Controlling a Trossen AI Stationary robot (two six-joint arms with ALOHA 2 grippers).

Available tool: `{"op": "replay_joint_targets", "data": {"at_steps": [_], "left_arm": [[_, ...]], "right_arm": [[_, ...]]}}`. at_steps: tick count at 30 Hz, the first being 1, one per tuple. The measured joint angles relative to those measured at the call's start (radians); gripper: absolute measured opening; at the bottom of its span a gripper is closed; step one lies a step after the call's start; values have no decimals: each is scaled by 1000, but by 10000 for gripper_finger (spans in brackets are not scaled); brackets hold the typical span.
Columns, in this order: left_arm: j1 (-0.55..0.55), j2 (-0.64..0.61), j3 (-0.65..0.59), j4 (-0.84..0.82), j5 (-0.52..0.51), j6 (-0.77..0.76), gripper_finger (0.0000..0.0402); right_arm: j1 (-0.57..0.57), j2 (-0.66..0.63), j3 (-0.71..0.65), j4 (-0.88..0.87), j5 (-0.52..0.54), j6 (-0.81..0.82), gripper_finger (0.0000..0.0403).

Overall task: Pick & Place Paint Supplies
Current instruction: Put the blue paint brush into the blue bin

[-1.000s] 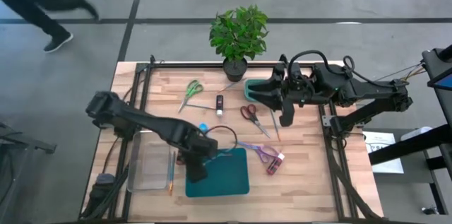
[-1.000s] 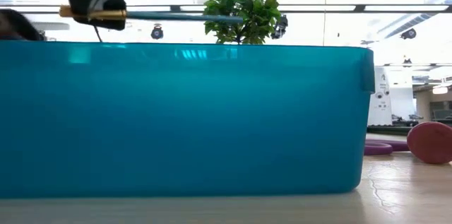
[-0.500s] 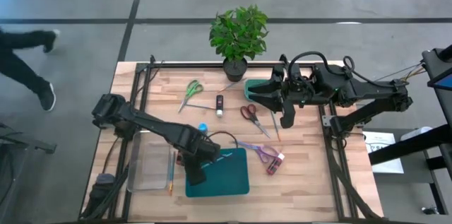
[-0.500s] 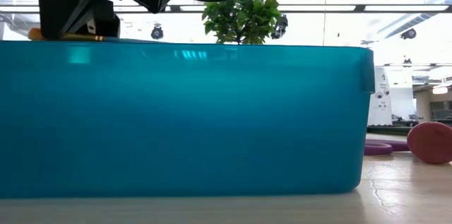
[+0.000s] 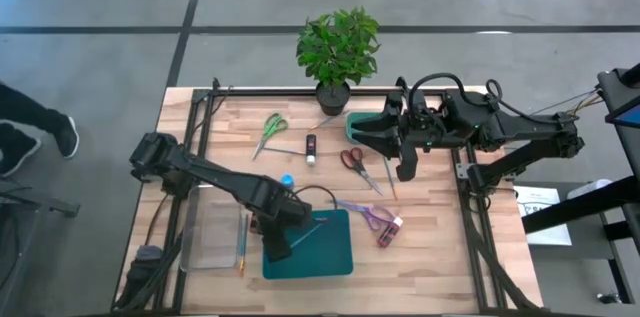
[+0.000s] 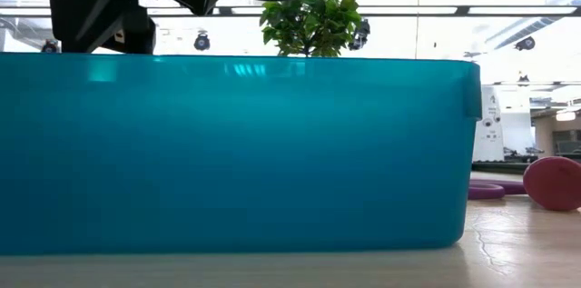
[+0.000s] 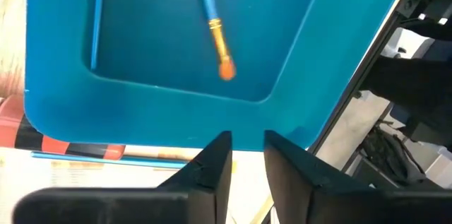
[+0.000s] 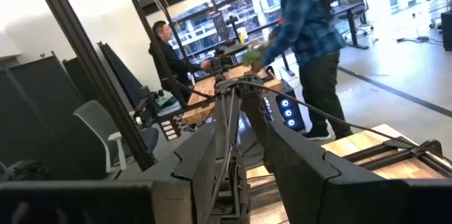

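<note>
A brush (image 7: 212,26) with a blue handle, gold ferrule and orange tip lies flat on the floor of the teal bin (image 5: 330,257); in the high view the brush (image 5: 308,232) lies slantwise. My left gripper (image 7: 247,150) hangs open above the bin's left rim (image 5: 275,245), pointing steeply down, with nothing between its fingers. A black bottle (image 5: 311,147), a blue bottle (image 5: 287,181), a pinkish bottle (image 5: 390,229) and a thin brush (image 5: 388,177) lie on the table. My right gripper (image 5: 362,133) waits high and level at the back right, open and empty (image 8: 240,146).
Green scissors (image 5: 270,129), red scissors (image 5: 352,160) and purple scissors (image 5: 365,212) lie on the wood. A clear tray (image 5: 212,239) with a blue-handled brush (image 5: 242,242) beside it sits left of the bin. A potted plant (image 5: 338,52) stands at the far edge.
My left gripper has sunk toward the bin with the brush held level, then let it go. The brush has dropped from above the rim onto the bin's floor.
</note>
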State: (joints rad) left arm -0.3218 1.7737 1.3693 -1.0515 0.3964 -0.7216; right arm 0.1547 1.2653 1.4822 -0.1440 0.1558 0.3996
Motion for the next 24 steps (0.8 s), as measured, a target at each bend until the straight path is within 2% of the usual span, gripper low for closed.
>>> {"op": "replay_joint_targets", "data": {"at_steps": [5,9,18,24], "left_arm": [[2,-3,3,-3,2,5,98],[9,-5,20,-20,43,-8,98],[24,-6,125,-94,119,26,99],[22,-14,173,-128,126,-80,99]], "right_arm": [[0,0,0,0,0,0,128],[0,0,0,1,1,-2,128],[0,0,0,1,1,-18,128],[0,0,0,1,1,-18,128]]}}
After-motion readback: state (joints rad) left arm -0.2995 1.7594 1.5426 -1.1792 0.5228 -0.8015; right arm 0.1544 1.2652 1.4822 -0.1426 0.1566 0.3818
